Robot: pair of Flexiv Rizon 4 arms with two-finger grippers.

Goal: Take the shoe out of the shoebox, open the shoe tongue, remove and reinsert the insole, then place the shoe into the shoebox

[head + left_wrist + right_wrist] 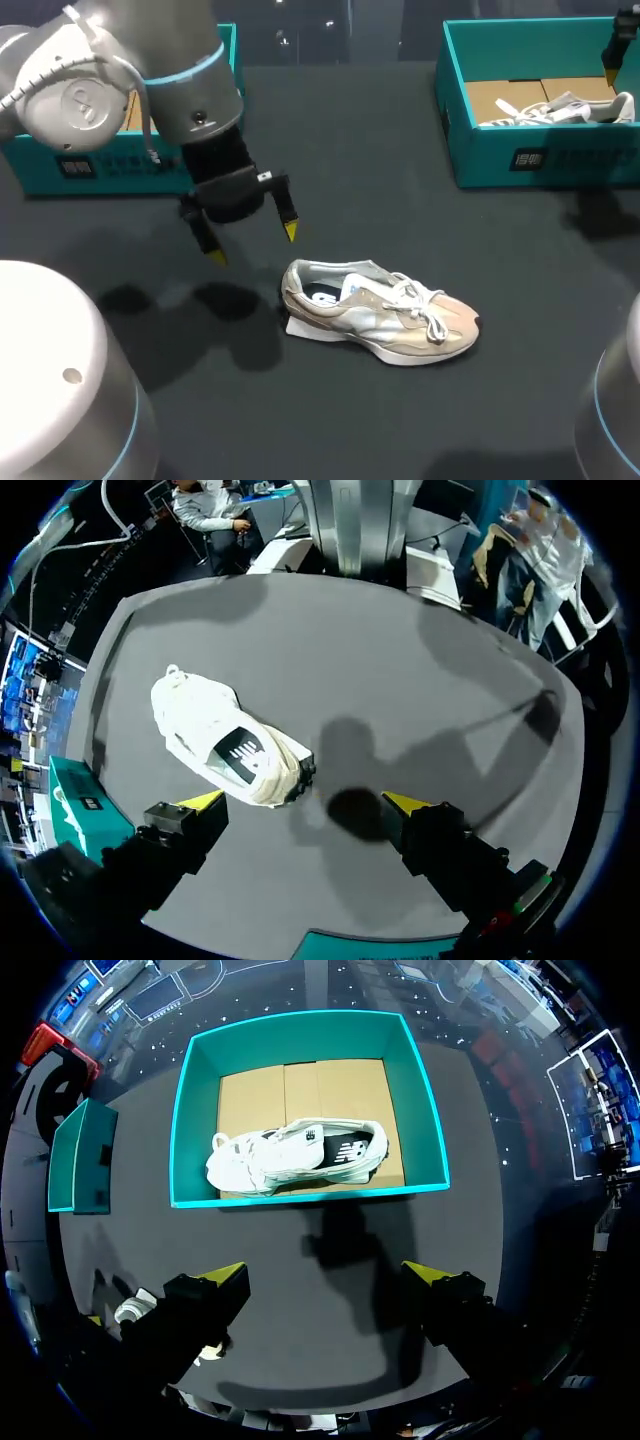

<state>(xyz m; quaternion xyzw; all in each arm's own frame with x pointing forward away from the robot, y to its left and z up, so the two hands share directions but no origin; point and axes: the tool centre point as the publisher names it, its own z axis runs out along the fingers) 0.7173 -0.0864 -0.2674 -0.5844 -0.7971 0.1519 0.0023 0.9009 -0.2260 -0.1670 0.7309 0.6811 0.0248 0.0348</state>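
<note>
Left claw [253, 245] wide open, empty, near shoe [380, 310] heel, right claw [322, 1272] open, empty, short of shoebox [300, 1198] edge

Nothing legible: left label [75, 167] on the left shoebox [112, 160], right label [529, 158] on the right shoebox [590, 156], both blurred.

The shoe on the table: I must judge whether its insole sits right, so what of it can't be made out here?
- Insole: only its dark heel end shows. In the head and left wrist views the laces and upper cover the front.
- Whether it lies flat: too small to tell in either view.
- Shoe underside: it rests on the table, hidden in every view.
</note>
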